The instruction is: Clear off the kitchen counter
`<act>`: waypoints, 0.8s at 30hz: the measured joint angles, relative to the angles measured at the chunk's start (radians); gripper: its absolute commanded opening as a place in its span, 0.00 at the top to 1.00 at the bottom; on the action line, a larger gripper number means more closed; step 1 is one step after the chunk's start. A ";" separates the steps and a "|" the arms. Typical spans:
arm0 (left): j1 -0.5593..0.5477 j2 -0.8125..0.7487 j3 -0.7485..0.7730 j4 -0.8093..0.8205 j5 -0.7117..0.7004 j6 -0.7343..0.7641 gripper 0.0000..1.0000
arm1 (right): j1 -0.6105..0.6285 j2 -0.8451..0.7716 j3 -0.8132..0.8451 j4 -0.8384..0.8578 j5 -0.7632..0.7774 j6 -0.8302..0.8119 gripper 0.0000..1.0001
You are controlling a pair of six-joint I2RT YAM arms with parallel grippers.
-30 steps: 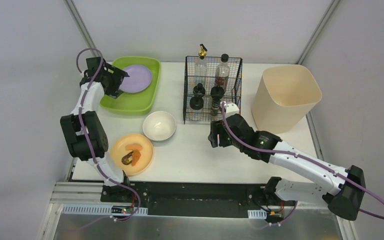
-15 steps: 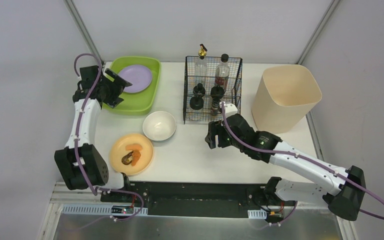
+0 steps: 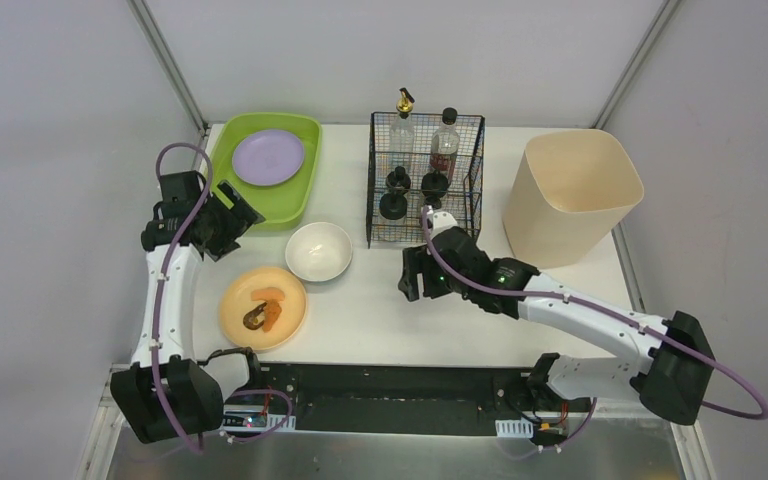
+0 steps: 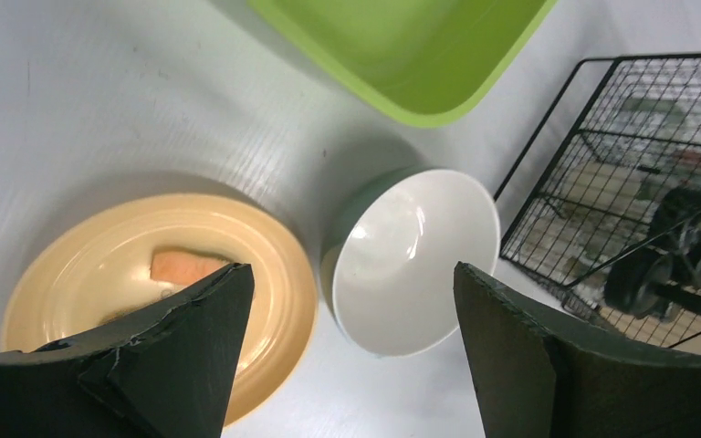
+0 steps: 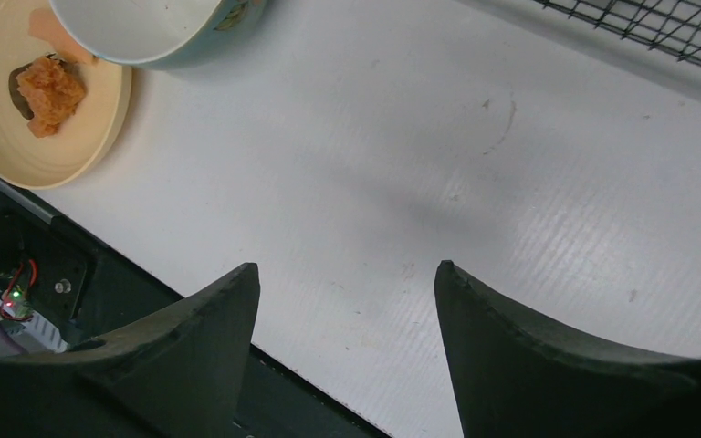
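The white kitchen counter (image 3: 380, 310) holds a yellow plate (image 3: 263, 307) with food scraps (image 3: 265, 315) and an empty white bowl (image 3: 318, 250) just behind it. My left gripper (image 3: 230, 212) is open and empty, hovering off the green tray's near-left corner. In the left wrist view the gripper (image 4: 353, 267) frames the bowl (image 4: 415, 260), with the plate (image 4: 100, 274) to the left. My right gripper (image 3: 409, 279) is open and empty over bare counter in front of the wire basket. The right wrist view (image 5: 348, 265) shows the plate (image 5: 18, 137) and the bowl (image 5: 137, 27) at top left.
A green tray (image 3: 295, 200) holding a purple plate (image 3: 268, 157) sits at the back left. A black wire basket (image 3: 425, 180) with bottles stands at the back centre. A tall beige bin (image 3: 570, 195) stands at the right. The black rail (image 3: 390, 385) runs along the front edge.
My left gripper has drawn back from over the green tray toward the near left, leaving the purple plate in the tray. My right gripper has shifted slightly left.
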 measured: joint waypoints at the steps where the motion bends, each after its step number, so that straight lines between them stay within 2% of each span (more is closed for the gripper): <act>1: 0.000 -0.011 -0.016 -0.006 0.002 0.012 0.17 | 0.000 0.011 0.000 0.010 -0.015 0.010 0.28; 4: 0.000 -0.042 -0.060 -0.022 0.018 0.032 0.17 | 0.015 0.072 0.001 0.048 -0.051 0.051 0.29; 12: 0.000 -0.142 -0.140 -0.032 0.113 0.096 0.16 | 0.159 0.278 0.047 0.194 -0.064 0.211 0.29; 24: -0.006 -0.279 -0.177 -0.031 0.106 0.128 0.17 | 0.254 0.557 0.148 0.511 -0.044 0.504 0.29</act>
